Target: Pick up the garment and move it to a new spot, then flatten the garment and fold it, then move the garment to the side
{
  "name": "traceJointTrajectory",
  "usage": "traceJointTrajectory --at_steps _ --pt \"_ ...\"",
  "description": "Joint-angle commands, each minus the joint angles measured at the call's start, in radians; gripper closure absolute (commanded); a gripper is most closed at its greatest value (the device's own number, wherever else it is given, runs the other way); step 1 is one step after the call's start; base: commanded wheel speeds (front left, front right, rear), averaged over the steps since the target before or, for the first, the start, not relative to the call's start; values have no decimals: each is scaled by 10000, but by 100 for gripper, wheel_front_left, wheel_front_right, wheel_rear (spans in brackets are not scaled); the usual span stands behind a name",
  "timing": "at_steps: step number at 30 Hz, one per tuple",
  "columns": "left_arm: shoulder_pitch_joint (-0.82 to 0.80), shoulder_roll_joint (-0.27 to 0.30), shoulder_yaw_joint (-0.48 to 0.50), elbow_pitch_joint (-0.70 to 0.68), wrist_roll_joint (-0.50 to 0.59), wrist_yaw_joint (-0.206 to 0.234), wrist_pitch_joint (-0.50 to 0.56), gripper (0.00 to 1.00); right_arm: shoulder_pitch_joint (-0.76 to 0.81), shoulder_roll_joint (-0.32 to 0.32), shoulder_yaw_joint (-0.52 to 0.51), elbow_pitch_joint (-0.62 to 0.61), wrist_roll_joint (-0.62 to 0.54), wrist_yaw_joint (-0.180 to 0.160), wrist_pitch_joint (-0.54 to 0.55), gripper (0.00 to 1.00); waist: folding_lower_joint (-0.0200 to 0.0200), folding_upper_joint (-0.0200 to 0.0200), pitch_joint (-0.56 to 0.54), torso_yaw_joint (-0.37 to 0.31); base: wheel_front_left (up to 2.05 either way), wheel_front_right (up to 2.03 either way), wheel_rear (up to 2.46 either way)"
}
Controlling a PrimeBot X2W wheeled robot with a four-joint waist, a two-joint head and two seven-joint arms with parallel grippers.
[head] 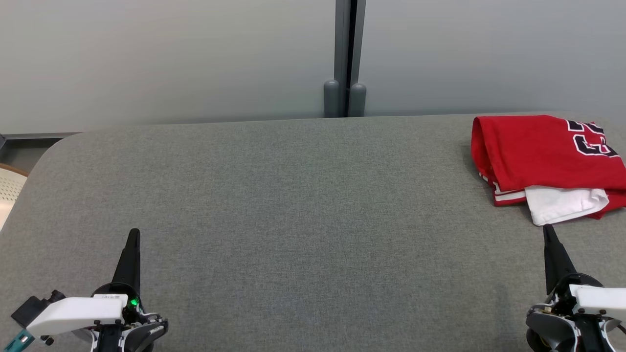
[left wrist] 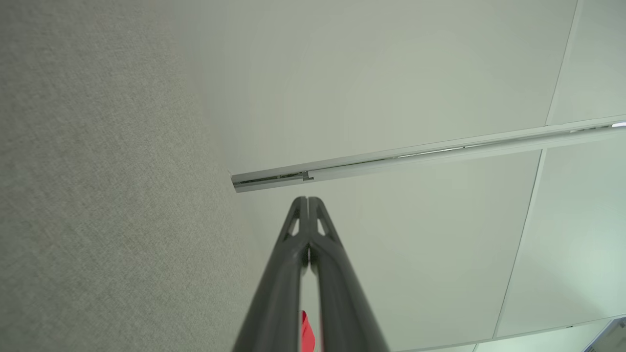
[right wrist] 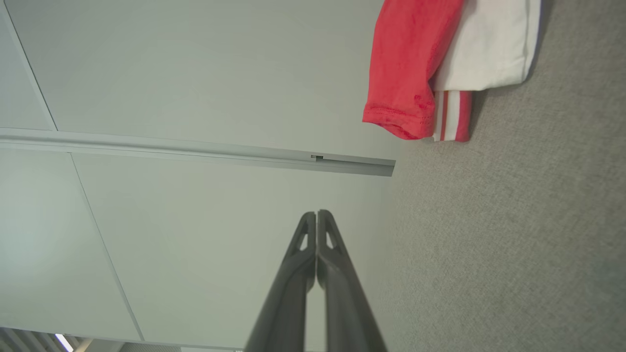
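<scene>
Left tool [head: 133, 235] and right tool [head: 548, 230], both closed and empty, sit nearest. Folded red garment [head: 533, 151] lies far right on the worktop [head: 293, 195], just beyond the right tool; open that tool before gripping.

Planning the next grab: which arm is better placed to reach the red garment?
Right. The right gripper, shut and empty, points at the red garment just ahead of it; the left gripper sits far across the grey table.
</scene>
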Motion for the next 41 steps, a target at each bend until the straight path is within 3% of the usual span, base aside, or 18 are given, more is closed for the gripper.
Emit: traceJointTrajectory --at_steps 1,13,41 --pt "-243 40 74 13 -156 -56 62 100 -171 -24 -39 -8 168 1 111 100 0 0 3 -3 0 0 0" --pt "-418 14 255 157 -956 -145 290 100 -257 -3 -182 13 972 0 328 100 0 0 54 -37 0 0 0" --pt "-414 -83 375 165 -815 -135 398 100 -268 53 -272 21 854 0 397 100 0 0 56 -38 0 0 0"
